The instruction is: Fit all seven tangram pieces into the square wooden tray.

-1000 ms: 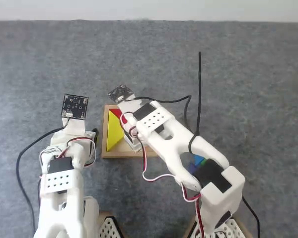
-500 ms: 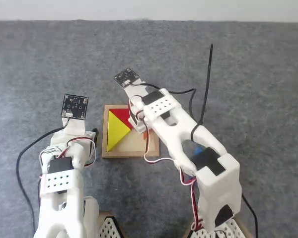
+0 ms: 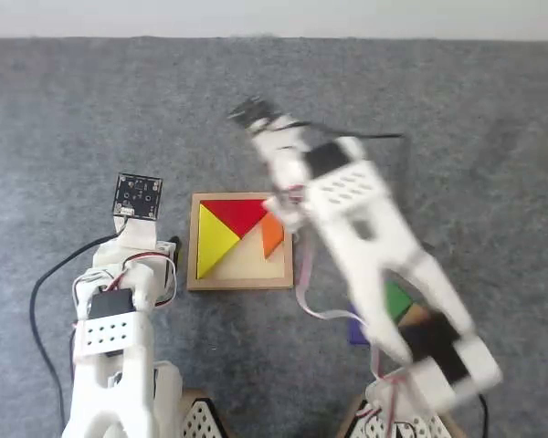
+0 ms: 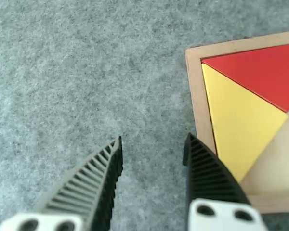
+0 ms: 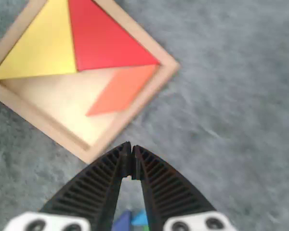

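The square wooden tray (image 3: pixel 237 285) lies between the arms and holds a red triangle (image 3: pixel 236 214), a yellow triangle (image 3: pixel 214 243) and an orange parallelogram (image 3: pixel 272 234). In the right wrist view my right gripper (image 5: pixel 131 147) is shut and empty, above the carpet just off the tray's rim (image 5: pixel 127 113), near the orange piece (image 5: pixel 120 89). The right arm (image 3: pixel 347 192) is raised beside the tray. My left gripper (image 4: pixel 153 143) is open with nothing in it, low over the carpet next to the tray's rim (image 4: pixel 192 86) and the yellow triangle (image 4: pixel 241 120).
Loose pieces lie by the right arm's base: a green one (image 3: pixel 398 297), a brown one (image 3: pixel 416 316) and a dark blue one (image 3: pixel 356 330). A black cable trails from the left arm (image 3: pixel 119 301). Grey carpet stretches open beyond the tray.
The right arm has lifted off the tray and swung right, leaving the orange parallelogram inside and uncovering the pieces by its base. The left arm has kept still.
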Robot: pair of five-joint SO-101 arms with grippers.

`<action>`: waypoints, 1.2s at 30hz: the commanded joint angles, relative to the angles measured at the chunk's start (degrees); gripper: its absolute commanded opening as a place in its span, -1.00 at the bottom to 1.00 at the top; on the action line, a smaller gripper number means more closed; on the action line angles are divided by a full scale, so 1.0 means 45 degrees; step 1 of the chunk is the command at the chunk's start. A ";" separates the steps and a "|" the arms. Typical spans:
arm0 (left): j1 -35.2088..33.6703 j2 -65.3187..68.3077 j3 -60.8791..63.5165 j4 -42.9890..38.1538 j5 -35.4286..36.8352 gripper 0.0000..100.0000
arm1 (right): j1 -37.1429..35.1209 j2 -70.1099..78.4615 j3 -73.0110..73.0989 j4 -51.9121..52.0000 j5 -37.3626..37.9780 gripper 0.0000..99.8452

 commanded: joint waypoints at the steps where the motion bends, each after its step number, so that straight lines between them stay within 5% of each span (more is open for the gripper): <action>1: -0.0176 -0.0391 -0.0322 0.0098 0.0176 -0.59 | 0.1495 -0.3057 0.2110 0.0244 0.0762 -0.98; 10: 0.0860 -0.0410 -0.0420 0.0117 0.0274 -0.76 | 0.6593 -0.6027 0.7111 -0.0342 0.0977 -0.98; 17: 0.3634 -0.0410 -0.1377 0.0547 0.0274 -0.96 | 0.6945 -0.6496 0.9729 -0.1846 0.0742 -0.98; 23: 0.7385 -0.0391 -0.3057 0.2442 0.1856 -0.96 | 0.7844 -0.6515 1.0530 -0.2706 -0.0567 -0.98; 28: 1.0608 -0.0274 -0.3604 0.2208 0.2813 -0.84 | 0.8762 -0.6632 1.1018 -0.3253 -0.0918 -0.98; 36: 1.1194 -0.0274 -0.2569 0.1797 0.4142 -0.70 | 0.8742 -0.6632 1.1585 -0.3800 -0.0938 -0.98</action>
